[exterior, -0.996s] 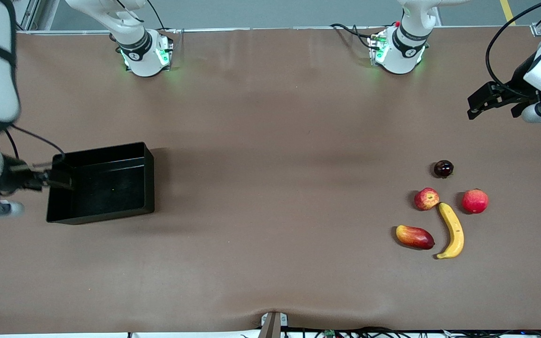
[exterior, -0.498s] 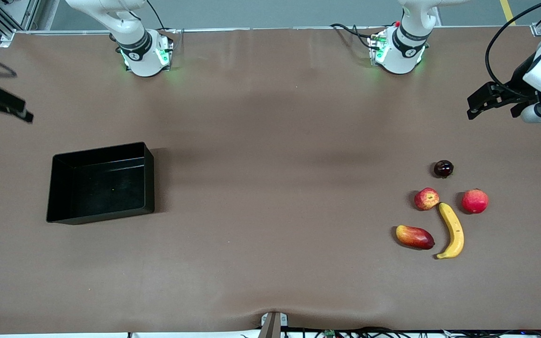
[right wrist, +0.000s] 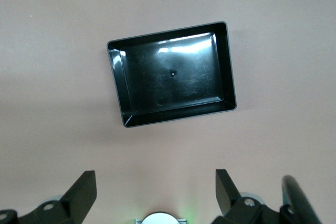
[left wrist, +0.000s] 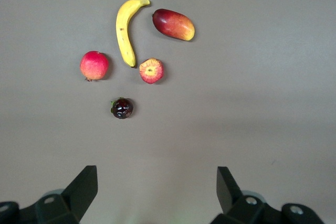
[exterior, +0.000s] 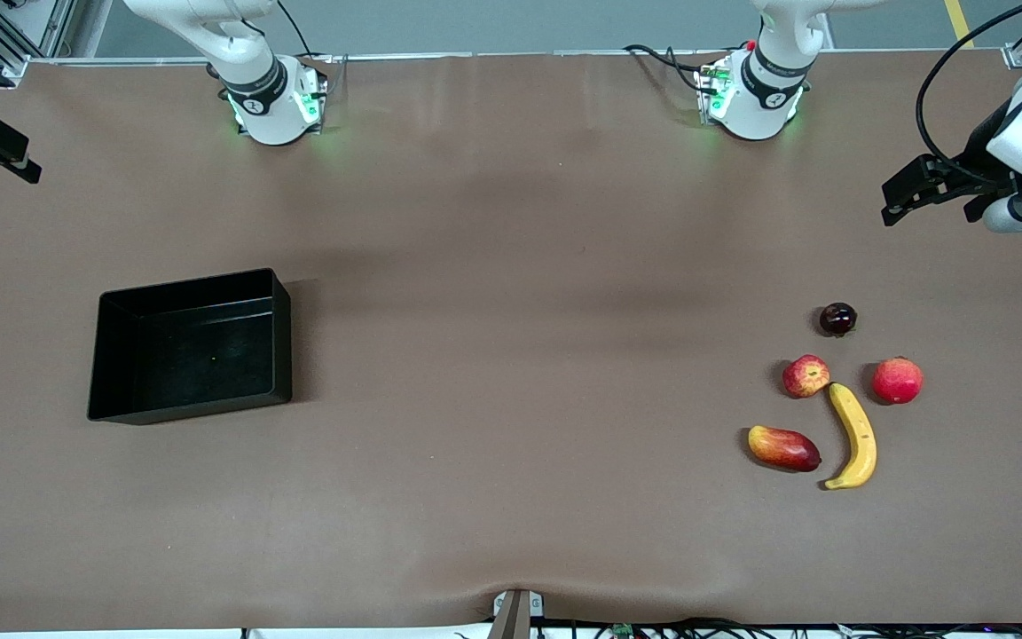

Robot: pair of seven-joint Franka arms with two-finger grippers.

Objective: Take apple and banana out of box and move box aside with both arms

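Note:
The black box (exterior: 281, 333) rests empty on the table toward the right arm's end; it also shows in the right wrist view (right wrist: 228, 66). The yellow banana (exterior: 854, 436) and the red-yellow apple (exterior: 805, 375) lie side by side toward the left arm's end; the left wrist view shows the banana (left wrist: 125, 32) and apple (left wrist: 151, 71) too. My right gripper (exterior: 5, 155) is open and empty, up high over the table's edge, with the box below it (right wrist: 155, 177). My left gripper (exterior: 897, 204) is open and empty, up over bare table beside the fruits (left wrist: 156, 174).
An oblong red-yellow mango (exterior: 783, 447) lies next to the banana. A plain red round fruit (exterior: 897, 380) sits on the banana's other flank. A small dark fruit (exterior: 837, 319) lies farther from the front camera than the apple. Brown table runs between box and fruits.
My right gripper was at the box's end wall a second ago; it has let go and risen away toward the table's edge. The box stays put. The left arm has barely moved.

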